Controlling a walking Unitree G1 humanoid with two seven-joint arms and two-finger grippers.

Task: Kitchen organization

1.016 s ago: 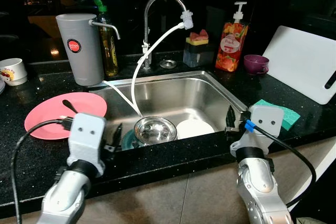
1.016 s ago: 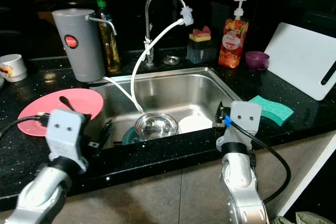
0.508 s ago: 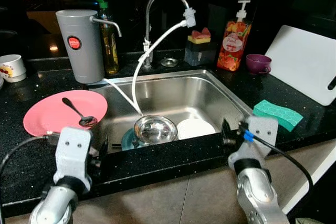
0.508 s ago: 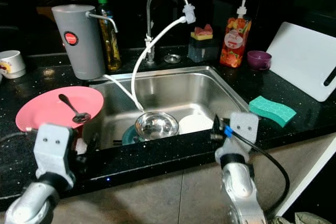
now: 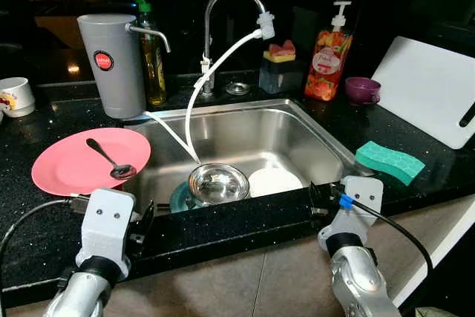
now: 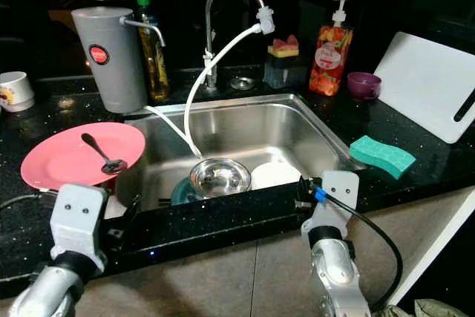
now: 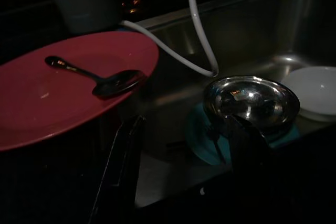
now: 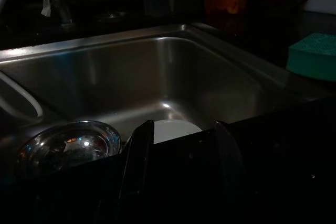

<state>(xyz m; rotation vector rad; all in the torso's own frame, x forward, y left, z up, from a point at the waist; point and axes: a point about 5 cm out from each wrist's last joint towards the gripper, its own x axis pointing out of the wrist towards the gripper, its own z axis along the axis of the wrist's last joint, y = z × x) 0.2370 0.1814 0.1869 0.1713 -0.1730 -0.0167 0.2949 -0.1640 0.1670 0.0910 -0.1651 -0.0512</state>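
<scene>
Both grippers low at the sink's front edge, holding nothing.
Your sink (image 5: 297, 120) holds a steel bowl (image 5: 218, 182) on a teal plate (image 7: 202, 142) beside a white plate (image 5: 274, 181); pink plate (image 5: 70, 161) with spoon (image 5: 111, 159) sits left. Left gripper (image 7: 184, 166) and right gripper (image 8: 181, 169): fingers apart.

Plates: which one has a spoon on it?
The pink plate on the counter left of the sink; a spoon lies on it. The white plate in the sink has none.
</scene>
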